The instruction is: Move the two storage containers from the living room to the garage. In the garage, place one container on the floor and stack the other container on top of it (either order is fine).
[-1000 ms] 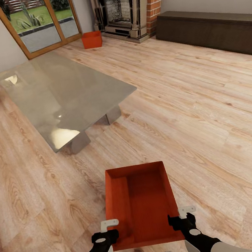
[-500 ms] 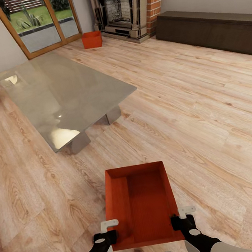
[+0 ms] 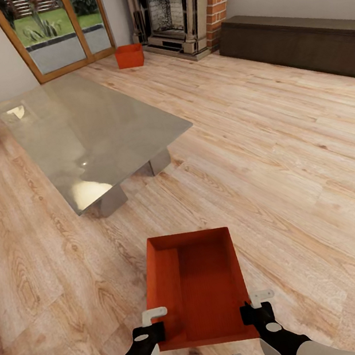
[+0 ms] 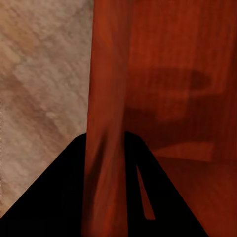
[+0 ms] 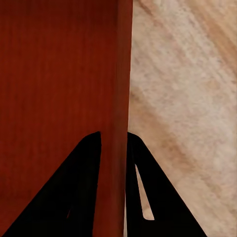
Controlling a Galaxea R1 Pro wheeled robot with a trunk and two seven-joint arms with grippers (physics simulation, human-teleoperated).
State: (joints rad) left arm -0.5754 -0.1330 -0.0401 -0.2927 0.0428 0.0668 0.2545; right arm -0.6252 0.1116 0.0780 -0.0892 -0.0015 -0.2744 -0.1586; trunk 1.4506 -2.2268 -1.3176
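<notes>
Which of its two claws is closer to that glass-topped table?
Left. The left gripper grips the near container on the glass table's side; the right gripper grips the opposite wall.

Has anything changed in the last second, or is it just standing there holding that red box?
Little. The right gripper closed onto the near bin's right wall, and the bin rose a touch, its far rim shifting up and slightly left. The left gripper also closed onto the left wall. The far bin and the table are unchanged.
</notes>
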